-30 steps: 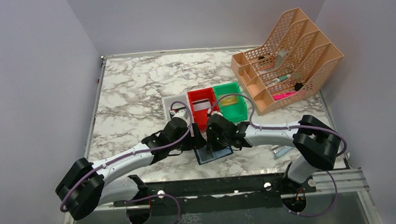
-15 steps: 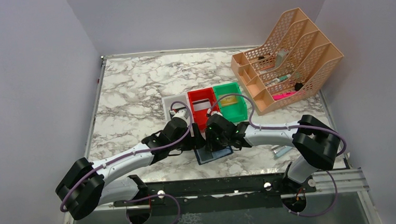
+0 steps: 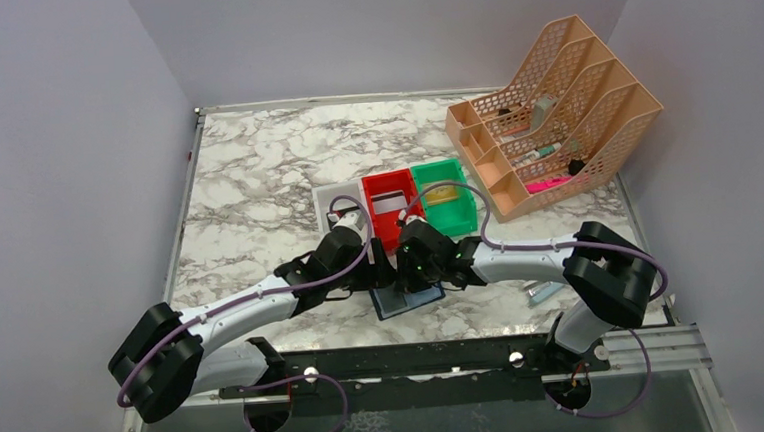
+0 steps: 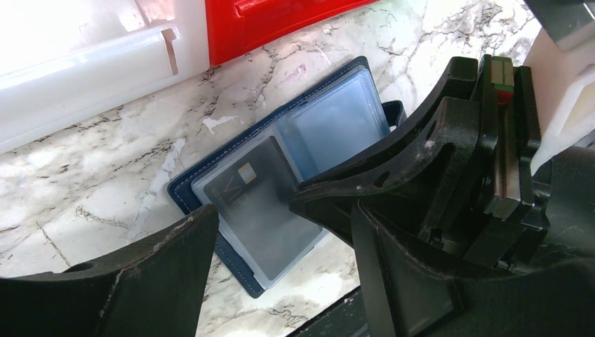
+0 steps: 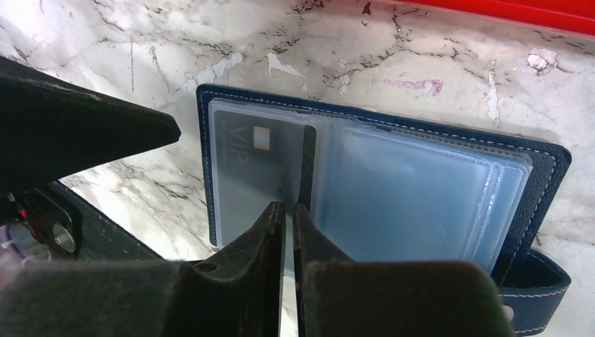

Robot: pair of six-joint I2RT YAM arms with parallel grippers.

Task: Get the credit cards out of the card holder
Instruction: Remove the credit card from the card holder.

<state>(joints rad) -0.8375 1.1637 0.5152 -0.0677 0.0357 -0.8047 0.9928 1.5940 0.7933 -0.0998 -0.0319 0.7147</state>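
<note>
The navy card holder lies open on the marble near the table's front edge, its clear sleeves fanned out. A black credit card with a gold chip sits in the left sleeve, and a dark strip of it shows at the sleeve's inner edge. It also shows in the left wrist view. My right gripper is shut to a thin slit, pinching that card edge. My left gripper is open, its fingers straddling the holder's left half. No other cards show in the holder.
White, red and green bins stand just behind the holder. A peach mesh organiser is at the back right. A small silver-blue object lies in front of the right arm. The black front rail is close below the holder.
The card holder has shifted slightly to the left under the two grippers. Both arms stay almost still.
</note>
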